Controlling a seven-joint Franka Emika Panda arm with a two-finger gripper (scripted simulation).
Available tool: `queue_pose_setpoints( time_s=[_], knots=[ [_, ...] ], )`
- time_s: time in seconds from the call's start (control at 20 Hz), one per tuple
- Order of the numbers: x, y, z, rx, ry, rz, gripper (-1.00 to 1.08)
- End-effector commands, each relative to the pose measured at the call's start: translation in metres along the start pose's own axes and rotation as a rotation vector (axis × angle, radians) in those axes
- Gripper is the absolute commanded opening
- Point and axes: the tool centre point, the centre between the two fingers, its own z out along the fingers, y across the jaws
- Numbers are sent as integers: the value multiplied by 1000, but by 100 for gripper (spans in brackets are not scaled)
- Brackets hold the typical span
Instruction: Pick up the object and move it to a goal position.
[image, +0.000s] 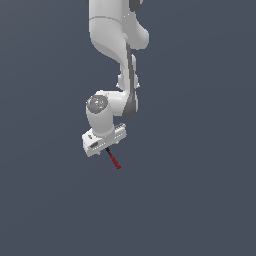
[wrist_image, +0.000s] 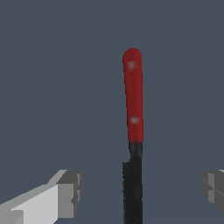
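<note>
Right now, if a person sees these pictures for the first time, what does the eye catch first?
First, the red-handled tool, bright against the plain dark ground. In the wrist view it lies between the fingers of the open gripper, touching neither. In the exterior view the white arm reaches down from the top, with the small tool just below its hand.

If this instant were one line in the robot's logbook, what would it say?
phase: approach | gripper: open, fingers either side of tool | tool: red handle, black tip, not gripped | goal: not visible
</note>
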Motion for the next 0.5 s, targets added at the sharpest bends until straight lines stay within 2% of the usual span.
queue_pose_setpoints(
  time_s=[0.0, 0.45],
  knots=[
    [-1, 0, 11, 1, -1, -1, 100],
    [0, 0, 40, 1, 0, -3, 100]
  ],
)
